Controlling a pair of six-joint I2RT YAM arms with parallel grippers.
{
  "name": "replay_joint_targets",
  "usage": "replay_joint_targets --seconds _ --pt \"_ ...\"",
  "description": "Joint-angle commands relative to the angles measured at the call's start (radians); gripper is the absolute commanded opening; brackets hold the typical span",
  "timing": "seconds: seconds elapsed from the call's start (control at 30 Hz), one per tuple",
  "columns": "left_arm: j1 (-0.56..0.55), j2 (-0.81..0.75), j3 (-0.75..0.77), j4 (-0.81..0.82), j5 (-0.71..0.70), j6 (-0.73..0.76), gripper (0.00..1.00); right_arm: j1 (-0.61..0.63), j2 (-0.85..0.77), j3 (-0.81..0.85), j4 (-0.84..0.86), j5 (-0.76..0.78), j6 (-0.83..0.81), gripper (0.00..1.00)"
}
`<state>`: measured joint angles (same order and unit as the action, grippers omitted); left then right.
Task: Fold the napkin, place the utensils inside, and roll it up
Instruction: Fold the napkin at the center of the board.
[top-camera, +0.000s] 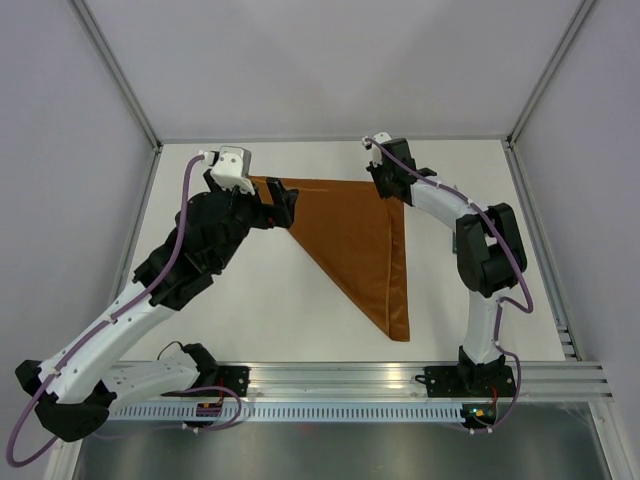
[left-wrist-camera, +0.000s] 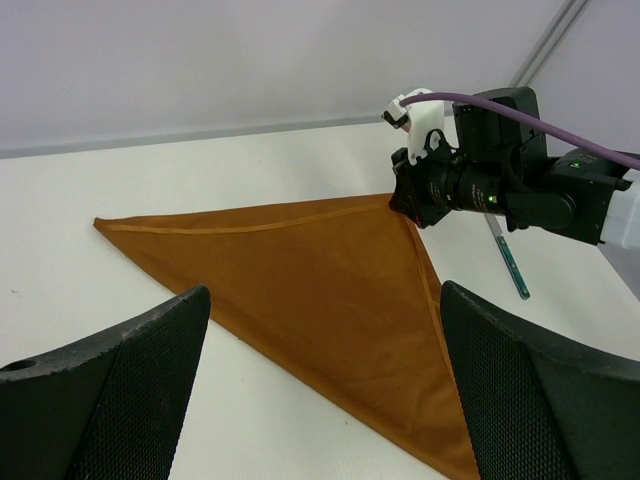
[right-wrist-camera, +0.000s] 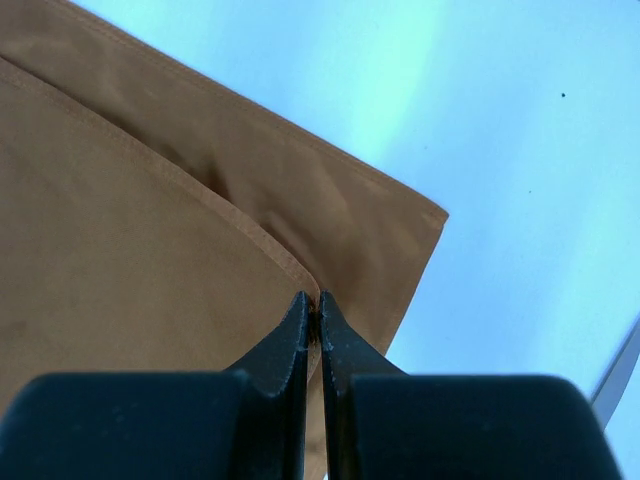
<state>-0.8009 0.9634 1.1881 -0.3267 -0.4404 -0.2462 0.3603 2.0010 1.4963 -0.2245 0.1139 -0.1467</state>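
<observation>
The rust-orange napkin (top-camera: 360, 235) lies on the white table folded into a triangle, one long edge along the back and its point toward the near side. My right gripper (right-wrist-camera: 312, 298) is shut on the hem of the upper layer at the napkin's (right-wrist-camera: 120, 250) far right corner; the lower layer's corner pokes out just beyond. My left gripper (left-wrist-camera: 325, 288) hangs open above the napkin (left-wrist-camera: 300, 260) near its far left corner, nothing between its fingers. A thin teal utensil (left-wrist-camera: 510, 262) lies on the table to the right of the right gripper (left-wrist-camera: 415, 205). In the top view the right arm hides part of the utensil.
Grey walls and slanted metal frame posts (top-camera: 118, 75) enclose the white table (top-camera: 250, 300). A metal rail (top-camera: 350, 380) carrying the arm bases runs along the near edge. The right arm's elbow (top-camera: 488, 250) stands over the table's right side.
</observation>
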Motion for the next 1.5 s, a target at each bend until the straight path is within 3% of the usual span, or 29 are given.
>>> replay_joint_targets --seconds 0.0,1.47 --pt "-0.004 0.008 0.015 0.044 0.019 0.035 1.0 -0.018 0.031 0.058 0.022 0.027 0.002 0.0" --pt "-0.004 0.054 0.031 0.044 0.031 0.044 1.0 -0.084 0.176 0.236 -0.009 0.076 -0.016 0.0"
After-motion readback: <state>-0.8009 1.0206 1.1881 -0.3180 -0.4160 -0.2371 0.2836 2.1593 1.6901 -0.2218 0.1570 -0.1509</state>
